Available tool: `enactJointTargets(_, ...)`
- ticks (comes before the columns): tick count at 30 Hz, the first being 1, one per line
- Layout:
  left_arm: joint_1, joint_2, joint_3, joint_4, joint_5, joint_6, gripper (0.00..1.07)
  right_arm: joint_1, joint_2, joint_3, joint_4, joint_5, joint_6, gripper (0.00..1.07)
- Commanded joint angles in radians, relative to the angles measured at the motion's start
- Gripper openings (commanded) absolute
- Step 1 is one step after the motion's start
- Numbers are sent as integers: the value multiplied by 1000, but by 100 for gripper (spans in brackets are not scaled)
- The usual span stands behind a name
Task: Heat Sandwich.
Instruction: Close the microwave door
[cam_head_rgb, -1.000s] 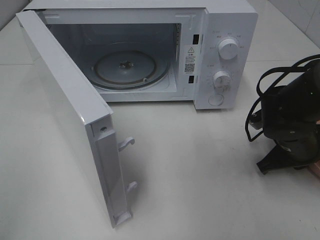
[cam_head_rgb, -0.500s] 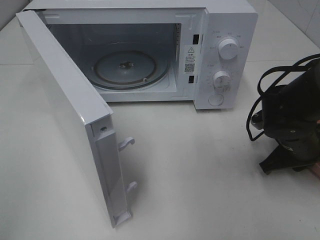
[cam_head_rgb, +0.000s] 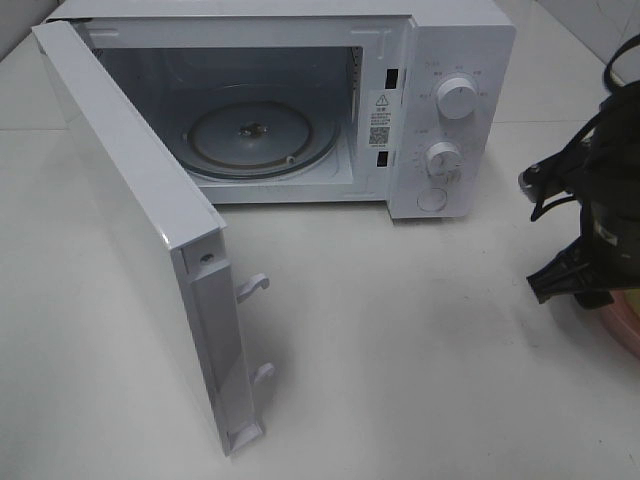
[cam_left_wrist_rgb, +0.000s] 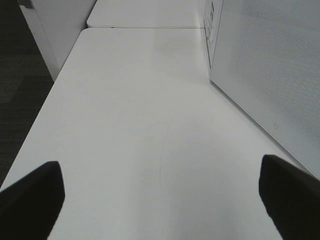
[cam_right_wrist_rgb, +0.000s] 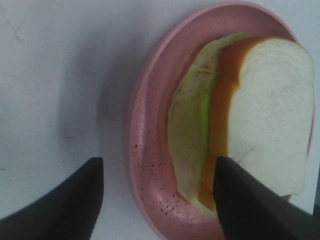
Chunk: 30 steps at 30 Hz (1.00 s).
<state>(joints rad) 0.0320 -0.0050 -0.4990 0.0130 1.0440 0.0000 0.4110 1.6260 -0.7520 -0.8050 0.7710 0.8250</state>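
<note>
The right gripper (cam_right_wrist_rgb: 157, 200) is open over one round pink plate (cam_right_wrist_rgb: 150, 165), one finger each side of its rim. One white-bread sandwich (cam_right_wrist_rgb: 250, 125) lies on it. The left gripper (cam_left_wrist_rgb: 160, 200) stands wide open above the white table (cam_left_wrist_rgb: 150, 125). One white microwave (cam_head_rgb: 440, 120), upper centre, has its door (cam_head_rgb: 130, 220) open.

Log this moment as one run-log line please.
white microwave: door open, turntable bare | white-bread sandwich: on round pink plate | right claw: open, straddling plate rim | left claw: open, idle
</note>
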Motion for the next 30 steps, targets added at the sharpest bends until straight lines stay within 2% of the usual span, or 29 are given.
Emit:
enactJointTargets(1, 2, -25, 3, 1, -9, 0, 100, -5, -92, 2, 64, 14, -103, 68)
enactJointTargets(4, 2, -25, 3, 1, -9, 0, 100, -5, -145, 2, 97, 30, -143, 73)
enactJointTargets(6, 2, -25, 3, 1, -9, 0, 100, -5, -219, 2, 142, 51, -193, 83)
enactJointTargets(8, 2, -25, 3, 1, -9, 0, 100, -5, -246, 2, 157, 59, -217, 85)
enactJointTargets(9, 2, -25, 3, 1, -9, 0, 100, -5, -297, 2, 209, 77, -279, 86)
enactJointTargets(12, 2, -25, 3, 1, -9, 0, 100, -5, -352, 2, 283, 90, -332, 86)
enactJointTargets(14, 2, -25, 3, 1, -9, 0, 100, -3, -445, 2, 369, 132, -407, 85)
enactJointTargets(19, 2, -25, 3, 1, -9, 0, 100, -3, -586, 2, 463, 207, -530, 83)
enactJointTargets(25, 2, -25, 3, 1, -9, 0, 100, -3, -733, 2, 499, 289, -566, 82)
enactJointTargets(30, 2, -25, 3, 1, -9, 0, 100, -3, -919, 2, 500, 387, -578, 80)
